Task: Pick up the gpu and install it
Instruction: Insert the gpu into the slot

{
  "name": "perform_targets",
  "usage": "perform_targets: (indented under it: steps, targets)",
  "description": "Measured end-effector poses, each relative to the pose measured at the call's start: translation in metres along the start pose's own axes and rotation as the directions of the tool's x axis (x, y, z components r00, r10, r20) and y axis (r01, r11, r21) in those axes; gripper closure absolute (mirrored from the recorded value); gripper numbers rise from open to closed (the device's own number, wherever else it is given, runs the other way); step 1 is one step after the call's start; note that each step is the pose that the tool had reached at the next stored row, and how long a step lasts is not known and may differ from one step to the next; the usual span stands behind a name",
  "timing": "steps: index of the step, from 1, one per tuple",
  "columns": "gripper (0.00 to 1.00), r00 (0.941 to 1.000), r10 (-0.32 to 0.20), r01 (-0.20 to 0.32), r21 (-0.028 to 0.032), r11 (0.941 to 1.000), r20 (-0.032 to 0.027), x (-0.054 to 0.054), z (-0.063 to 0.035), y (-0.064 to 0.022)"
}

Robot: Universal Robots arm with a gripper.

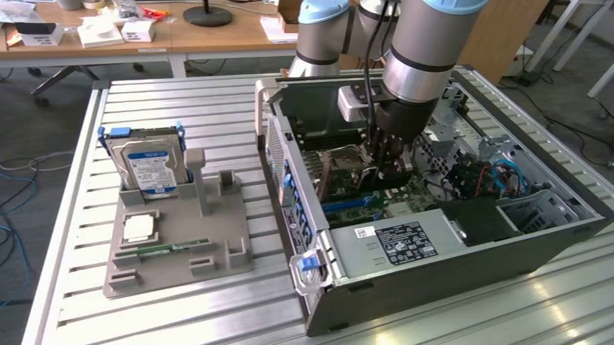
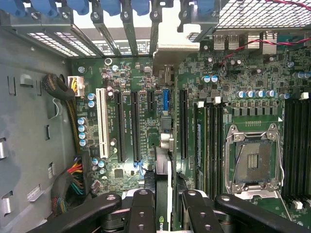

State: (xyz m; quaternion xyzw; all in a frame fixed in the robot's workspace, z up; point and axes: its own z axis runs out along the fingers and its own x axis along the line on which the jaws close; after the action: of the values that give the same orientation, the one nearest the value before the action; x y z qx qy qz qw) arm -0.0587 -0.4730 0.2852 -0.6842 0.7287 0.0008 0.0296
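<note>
Gripper [image 1: 389, 159] stands inside the open computer case [image 1: 432, 287], jaws closed narrow on the gpu [image 2: 163, 167], which you hold edge-on between the black fingers [image 2: 141, 213]. You have the card upright over the motherboard [image 2: 126, 73], in line with the blue slot [image 2: 165, 99]; contact with it cannot be told. Hard drive [image 1: 149, 169] and memory stick [image 1: 172, 249] sit on the grey tray [image 1: 182, 269] beside the case.
</note>
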Motion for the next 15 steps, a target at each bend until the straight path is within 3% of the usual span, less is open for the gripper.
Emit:
perform_targets:
  steps: [15]
  targets:
    - [0.74, 1.0, 0.0, 0.0, -0.0001, 1.0, -0.0001, -0.0027, 0.0001, 0.0014]
